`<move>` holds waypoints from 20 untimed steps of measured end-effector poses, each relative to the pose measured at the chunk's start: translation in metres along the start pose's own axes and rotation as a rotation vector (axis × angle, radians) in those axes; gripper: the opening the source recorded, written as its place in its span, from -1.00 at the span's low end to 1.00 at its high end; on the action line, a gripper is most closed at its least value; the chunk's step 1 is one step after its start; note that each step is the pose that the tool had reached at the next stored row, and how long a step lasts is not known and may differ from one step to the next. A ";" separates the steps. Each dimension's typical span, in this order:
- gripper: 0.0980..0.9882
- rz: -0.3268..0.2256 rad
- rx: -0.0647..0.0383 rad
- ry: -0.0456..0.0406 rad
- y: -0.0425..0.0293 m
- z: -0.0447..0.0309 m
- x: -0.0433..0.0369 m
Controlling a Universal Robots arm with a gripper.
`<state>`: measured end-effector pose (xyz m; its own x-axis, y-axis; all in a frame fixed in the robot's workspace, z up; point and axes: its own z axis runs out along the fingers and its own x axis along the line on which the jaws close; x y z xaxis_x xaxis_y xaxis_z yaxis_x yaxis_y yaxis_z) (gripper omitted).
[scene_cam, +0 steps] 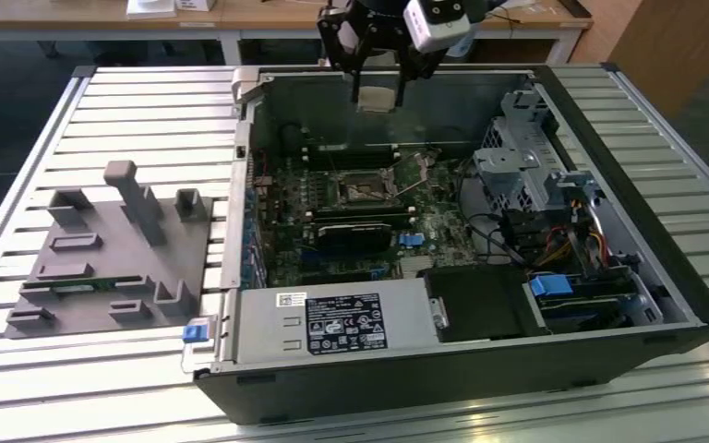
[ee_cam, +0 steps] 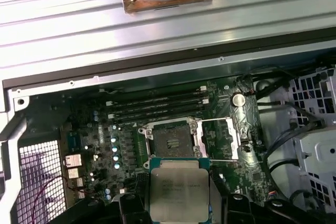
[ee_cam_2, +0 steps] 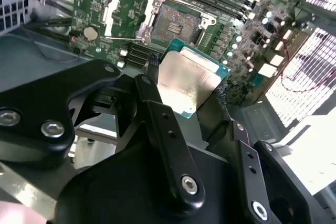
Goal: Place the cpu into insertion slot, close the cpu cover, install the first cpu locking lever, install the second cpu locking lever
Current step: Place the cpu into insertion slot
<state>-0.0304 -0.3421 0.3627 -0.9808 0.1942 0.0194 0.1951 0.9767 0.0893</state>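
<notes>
The gripper [scene_cam: 377,98] was clamped on the cpu [ee_cam_2: 189,82], suspended over the far part of the open case [scene_cam: 650,277]. The insertion slot [ee_cam: 170,139] lay exposed below, cpu cover [ee_cam: 220,137] swung open beside it.

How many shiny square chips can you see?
1. The cpu is held in the end effector, raised over the open computer case. The insertion slot holds none. More could be hidden.

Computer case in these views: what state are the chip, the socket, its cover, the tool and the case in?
Tool, shut on the chip.
Chip, held above the board, not seated.
Socket, empty, uncovered.
Cover, swung open beside the socket.
Computer case, side open.
</notes>
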 end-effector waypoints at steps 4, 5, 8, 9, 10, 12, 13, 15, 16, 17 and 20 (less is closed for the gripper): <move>0.00 0.044 -0.001 -0.0040 0.0000 0.0002 0.0000; 0.00 0.055 -0.001 -0.0050 0.0000 0.0002 0.0000; 0.00 0.086 -0.002 -0.0077 0.0000 0.0003 0.0000; 0.00 0.096 -0.002 -0.0086 0.0000 0.0004 0.0000; 0.00 0.105 -0.002 -0.0095 0.0000 0.0004 0.0000; 0.00 0.124 -0.002 -0.0112 0.0000 0.0005 0.0000; 0.00 0.135 -0.003 -0.0121 0.0000 0.0005 0.0000; 0.00 0.154 -0.003 -0.0139 0.0000 0.0006 0.0000; 0.00 0.164 -0.003 -0.0147 0.0001 0.0007 0.0000; 0.00 0.173 -0.003 -0.0156 0.0001 0.0007 0.0000; 0.00 0.202 -0.004 -0.0182 0.0001 0.0008 0.0000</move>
<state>-0.0304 -0.3419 0.3619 -0.9214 0.3882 0.0193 0.3883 0.9172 0.0893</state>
